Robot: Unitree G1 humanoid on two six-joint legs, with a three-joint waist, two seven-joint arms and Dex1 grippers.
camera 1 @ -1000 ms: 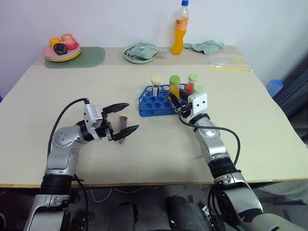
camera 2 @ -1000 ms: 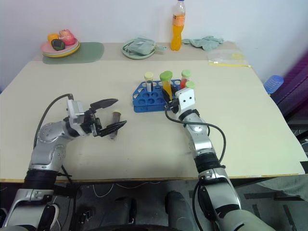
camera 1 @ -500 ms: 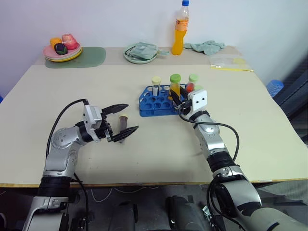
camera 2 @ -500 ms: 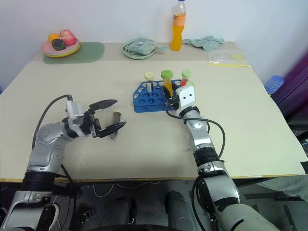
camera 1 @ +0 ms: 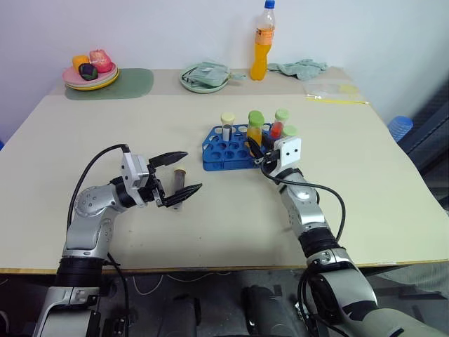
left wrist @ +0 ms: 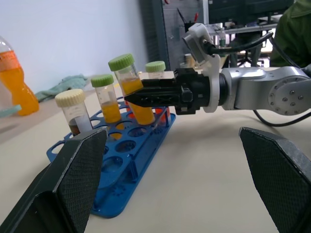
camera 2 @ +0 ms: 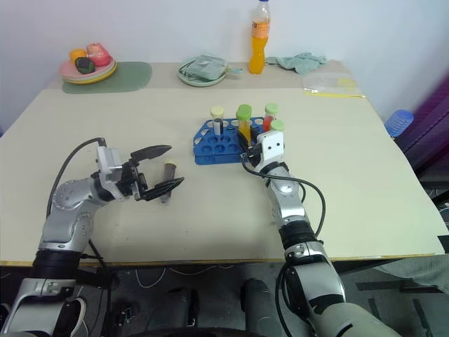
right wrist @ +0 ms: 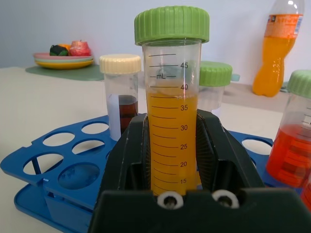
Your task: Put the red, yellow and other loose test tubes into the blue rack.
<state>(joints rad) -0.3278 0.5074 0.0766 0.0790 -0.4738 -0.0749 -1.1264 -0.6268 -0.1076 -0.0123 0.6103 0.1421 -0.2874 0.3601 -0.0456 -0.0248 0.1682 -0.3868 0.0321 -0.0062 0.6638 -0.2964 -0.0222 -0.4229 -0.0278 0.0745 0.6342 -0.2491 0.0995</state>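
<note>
1. Presently, the right gripper (right wrist: 176,160) pinches the yellow tube (right wrist: 172,121) upright, cap up, over the blue rack (camera 1: 228,149); several capped tubes stand in it already.
2. One brown tube (camera 1: 179,184) remains on the table (camera 1: 231,217) between the left gripper's (camera 1: 177,173) wide-spread fingers; it lies on its side.

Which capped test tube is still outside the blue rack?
The brown-liquid tube lying on the table between the left gripper's open jaws; the others stand at the blue plastic rack.

Beige table (camera 1: 231,210): blue rack (camera 1: 226,149), loose tube (camera 1: 179,184), plates (camera 1: 90,76), orange bottle (camera 1: 263,42), cloths (camera 1: 300,67).
</note>
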